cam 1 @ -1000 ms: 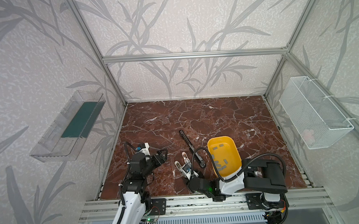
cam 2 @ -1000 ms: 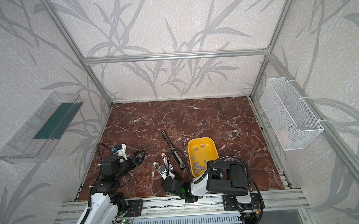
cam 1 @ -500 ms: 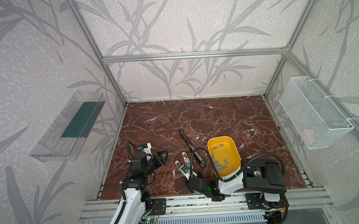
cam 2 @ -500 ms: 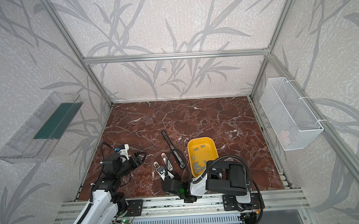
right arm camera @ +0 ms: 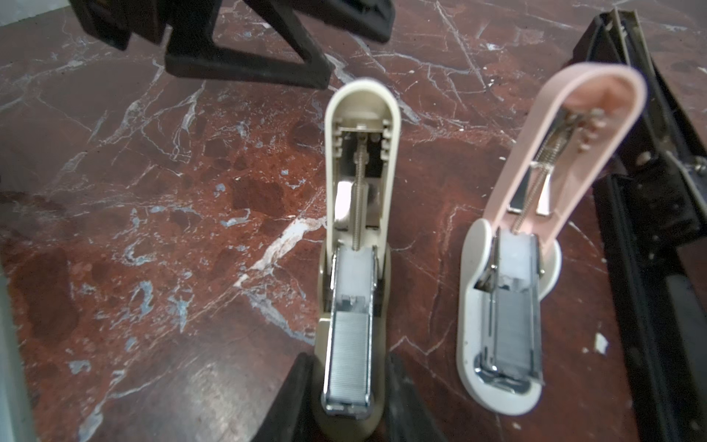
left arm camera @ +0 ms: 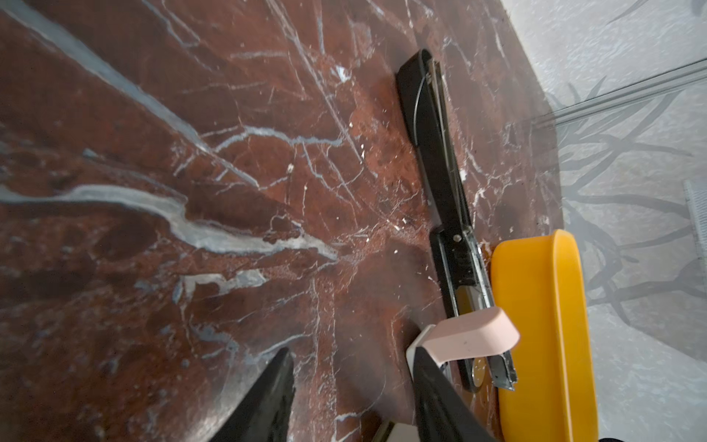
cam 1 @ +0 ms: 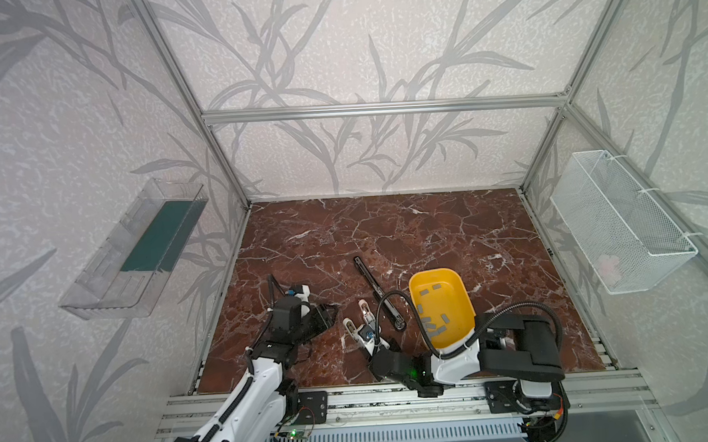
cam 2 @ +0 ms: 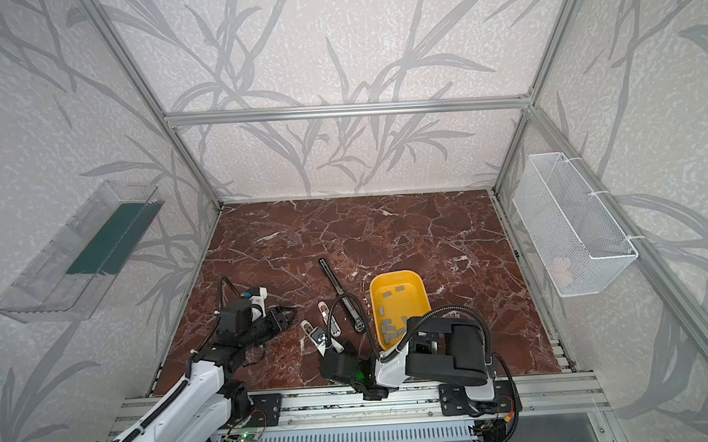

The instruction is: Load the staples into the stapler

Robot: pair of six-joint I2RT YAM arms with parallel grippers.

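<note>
Yellow tray (cam 1: 433, 271) with grey staples (cam 1: 432, 325)

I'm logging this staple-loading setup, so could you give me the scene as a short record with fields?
table: red-brown marble
beige stapler: lid up, staples in its channel
pink stapler: lid up, staples in its channel, beside the beige one
black stapler: folded out flat by the yellow tray
loose staples: scattered in the yellow tray
left gripper: open, empty
right gripper: closed on the beige stapler's front end

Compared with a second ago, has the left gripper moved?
Yes. The left gripper has edged right, toward the yellow tray, which has not shifted.
</note>
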